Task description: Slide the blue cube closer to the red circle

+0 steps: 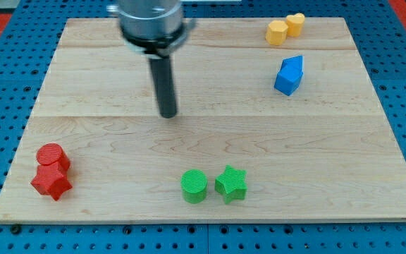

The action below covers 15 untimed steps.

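parking my tip [168,113] mid-board, touching nothing, no gripper to report; blue cube [289,75] sits upper right, red circle [52,156] far lower left, so i need its right side.

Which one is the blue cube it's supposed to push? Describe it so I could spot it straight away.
Start at the wooden board and look to its upper part on the view's right. Just below the two yellow blocks sits the blue cube, apart from them. It is the lower of the two blue pieces, and my tip stands well to its left, not touching.
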Motion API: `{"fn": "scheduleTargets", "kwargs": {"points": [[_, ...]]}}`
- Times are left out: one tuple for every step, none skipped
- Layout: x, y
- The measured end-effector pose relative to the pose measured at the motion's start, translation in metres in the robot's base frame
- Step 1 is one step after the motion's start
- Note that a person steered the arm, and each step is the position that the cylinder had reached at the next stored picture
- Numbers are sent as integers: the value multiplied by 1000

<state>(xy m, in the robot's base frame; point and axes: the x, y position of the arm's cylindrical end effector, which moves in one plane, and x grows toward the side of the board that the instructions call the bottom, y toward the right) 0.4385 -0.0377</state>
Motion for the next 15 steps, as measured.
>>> {"fn": "scheduleTargets", "kwargs": {"points": [[-1,65],[-17,150],[-44,215],[-81,232],[-100,204],[-84,172],[-60,170],[-41,178],[-38,202],[-14,187],[5,120],[21,25],[16,12],[3,32],[-1,-25]]}}
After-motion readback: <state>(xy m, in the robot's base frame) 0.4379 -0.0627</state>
